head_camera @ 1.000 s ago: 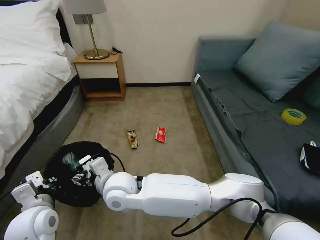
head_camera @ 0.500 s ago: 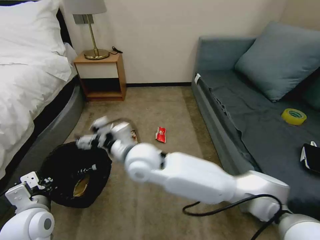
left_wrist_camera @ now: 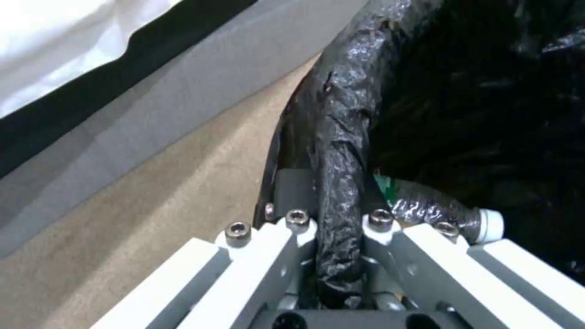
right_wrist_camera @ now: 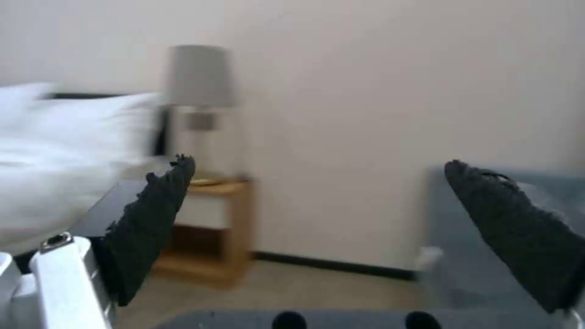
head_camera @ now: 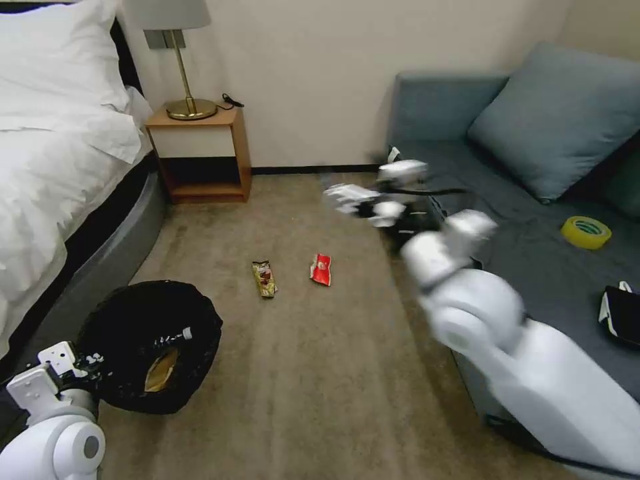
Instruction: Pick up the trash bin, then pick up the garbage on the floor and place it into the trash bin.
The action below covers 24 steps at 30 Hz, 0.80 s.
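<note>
**Two wrappers left: bring the empty right arm down with care**

Your left gripper (left_wrist_camera: pixel 338 256) is clamped on the rim of the trash bin (head_camera: pixel 150 347), its fingers (left_wrist_camera: pixel 256 256) closed either side of the black bag's rolled edge. In the head view the bin sits low at about 8 o'clock, beside the bed (head_camera: pixel 60 173), its mouth tipped toward the open carpet (head_camera: pixel 320 373). Inside it you can see a tan paper wrapper (head_camera: pixel 162 370) and a small clear bottle (head_camera: pixel 172 337). Keep that grip unchanged and hold the mouth facing up and toward the middle of the floor, so the next drop has a wide target.

Your right gripper (head_camera: pixel 377 190) is up in the air at roughly 1 o'clock from centre, in front of the sofa (head_camera: pixel 533 253), with its fingers (right_wrist_camera: pixel 149 224) spread wide and nothing between them.

Two pieces of garbage lie on the carpet near centre, close together but not touching: the gold-brown snack wrapper (head_camera: pixel 265 278) and, just to its 3 o'clock, the red snack packet (head_camera: pixel 321 269). Both lie flat, so in my judgement they will be awkward to pinch. Take one at a time. The red packet is nearer your right arm. Come straight down over it, fingers across its narrow width, press lightly into the carpet before closing, and avoid nudging its neighbour.
</note>
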Motion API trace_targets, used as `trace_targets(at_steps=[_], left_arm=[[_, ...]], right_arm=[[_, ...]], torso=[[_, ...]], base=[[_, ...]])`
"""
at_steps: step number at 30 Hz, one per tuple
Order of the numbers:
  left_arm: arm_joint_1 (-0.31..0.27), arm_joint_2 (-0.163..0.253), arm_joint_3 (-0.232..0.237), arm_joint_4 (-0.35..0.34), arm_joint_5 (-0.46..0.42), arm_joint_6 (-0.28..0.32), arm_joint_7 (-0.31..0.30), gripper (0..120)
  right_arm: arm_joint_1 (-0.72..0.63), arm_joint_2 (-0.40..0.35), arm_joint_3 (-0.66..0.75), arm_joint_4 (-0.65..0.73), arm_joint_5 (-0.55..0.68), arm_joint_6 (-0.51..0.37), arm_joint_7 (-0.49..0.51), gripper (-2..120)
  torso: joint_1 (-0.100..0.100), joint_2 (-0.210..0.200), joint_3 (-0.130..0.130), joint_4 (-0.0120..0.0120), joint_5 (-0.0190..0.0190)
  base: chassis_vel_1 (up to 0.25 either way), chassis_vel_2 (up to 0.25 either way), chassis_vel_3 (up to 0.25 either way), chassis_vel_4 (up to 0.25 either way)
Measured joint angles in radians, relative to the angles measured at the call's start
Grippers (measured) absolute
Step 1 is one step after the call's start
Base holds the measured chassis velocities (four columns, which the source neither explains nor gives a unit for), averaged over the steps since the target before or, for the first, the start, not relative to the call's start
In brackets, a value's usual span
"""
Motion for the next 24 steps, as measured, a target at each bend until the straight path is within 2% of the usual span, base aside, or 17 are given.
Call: trace_targets(at_steps=[1, 2, 5, 8, 10, 16, 24], left_arm=[[0.000, -0.001, 0.000, -0.001, 0.002, -0.002, 0.002, 2], [0.000, -0.001, 0.000, -0.001, 0.002, -0.002, 0.002, 2], [0.001, -0.003, 0.000, -0.005, 0.007, -0.007, 0.006, 2], [0.002, -0.004, 0.000, -0.006, 0.007, -0.008, 0.007, 2], [0.004, -0.005, -0.001, -0.009, 0.007, -0.013, 0.011, 2], [0.003, -0.011, -0.001, -0.012, 0.006, -0.018, 0.016, 2], [0.002, -0.012, -0.005, -0.015, 0.005, -0.021, 0.019, 2]], right_arm=[[-0.076, 0.024, 0.048, 0.025, -0.035, -0.009, 0.002, 100], [-0.076, 0.024, 0.048, 0.025, -0.035, -0.009, 0.002, 100], [-0.262, 0.110, 0.109, 0.082, -0.130, -0.007, -0.007, 100], [-0.331, 0.155, 0.110, 0.101, -0.170, -0.001, -0.017, 100], [-0.426, 0.238, 0.101, 0.118, -0.269, 0.026, -0.040, 100], [-0.526, 0.326, 0.080, 0.095, -0.393, 0.095, -0.088, 100], [-0.555, 0.361, 0.060, 0.049, -0.441, 0.165, -0.123, 100]], torso=[[0.000, 0.000, 0.000, -0.0002, -0.0001], [0.000, 0.000, 0.000, -0.0002, -0.0001], [0.000, 0.000, 0.000, -0.0001, -0.0002], [0.000, 0.000, 0.000, -0.0002, 0.0001], [0.000, 0.000, 0.000, -0.0001, -0.0005], [0.000, 0.000, 0.000, 0.0000, -0.0005], [0.000, 0.000, 0.000, 0.0001, -0.0004]], base=[[0.000, 0.000, 0.000, 0.000], [0.000, 0.000, 0.000, 0.000], [0.000, 0.000, 0.000, 0.000], [0.000, 0.000, 0.000, 0.000], [0.000, 0.000, 0.000, 0.000], [0.000, 0.000, 0.000, 0.000], [0.000, 0.000, 0.000, 0.000]])
